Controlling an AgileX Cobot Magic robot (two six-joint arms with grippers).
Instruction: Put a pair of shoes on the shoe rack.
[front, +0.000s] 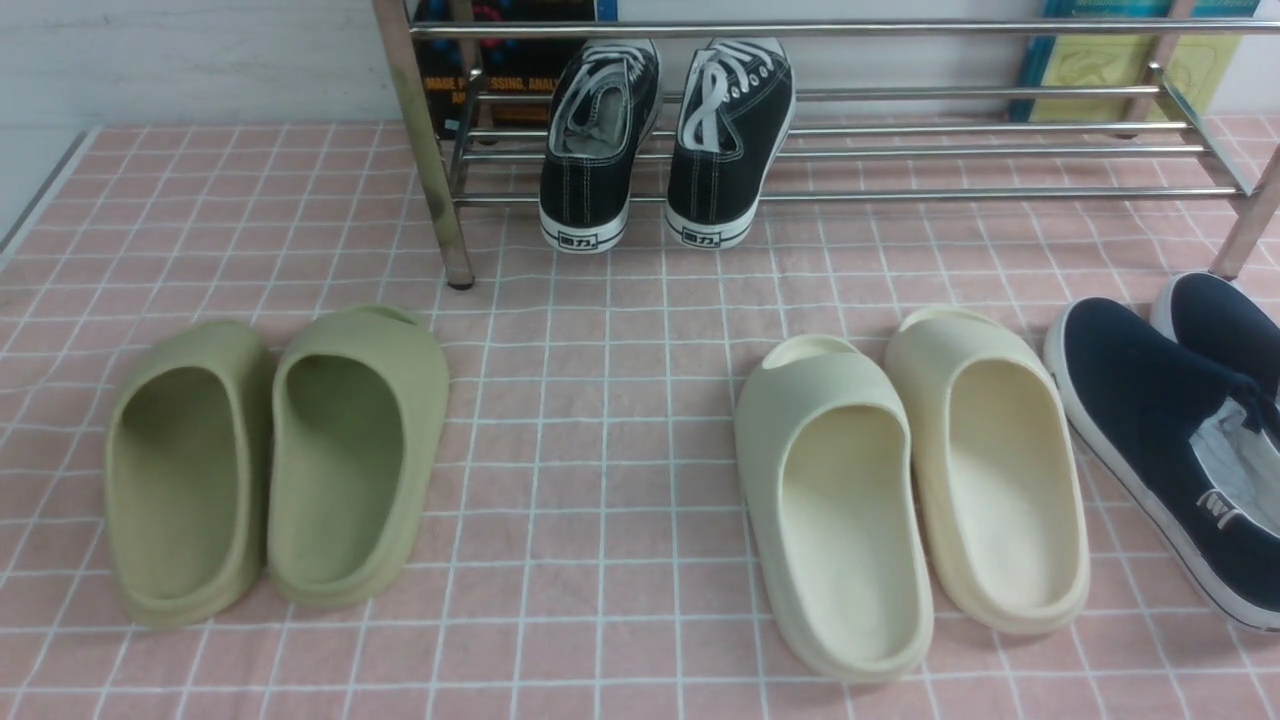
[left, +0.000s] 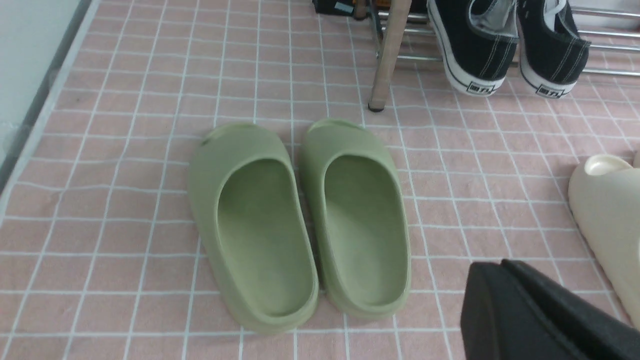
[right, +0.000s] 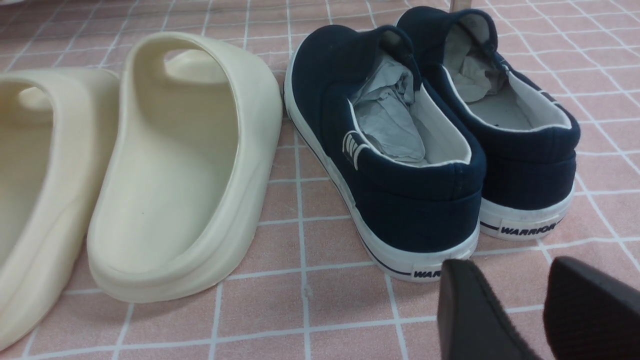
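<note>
Two black canvas low-top sneakers with white laces (front: 590, 150) sat side by side on the lower tier of one low rack of shiny steel tubes (front: 850, 192), heels toward the camera. Two olive foam slides (front: 350, 460), two cream foam slides (front: 850, 520) and two navy laceless slip-on shoes (front: 1140, 420) stood on the pink tiled-pattern floor covering (front: 560, 620). Two upright books or boxes, one dark (front: 445, 90) and one yellow and blue (front: 1110, 80), were visible behind the rack.

Two grippers were present; neither appeared in the front view. The left wrist view showed the left gripper (left: 505, 310), its fingers closed together with nothing between them. The right wrist view showed the right gripper (right: 530, 310), its fingers parted and unloaded, near the slip-ons. That view also exposed the "WARRIOR" heel labels (right: 530, 230) and the crumpled paper (right: 390, 115) inside the slip-ons; the front view cut their heels off.
</note>
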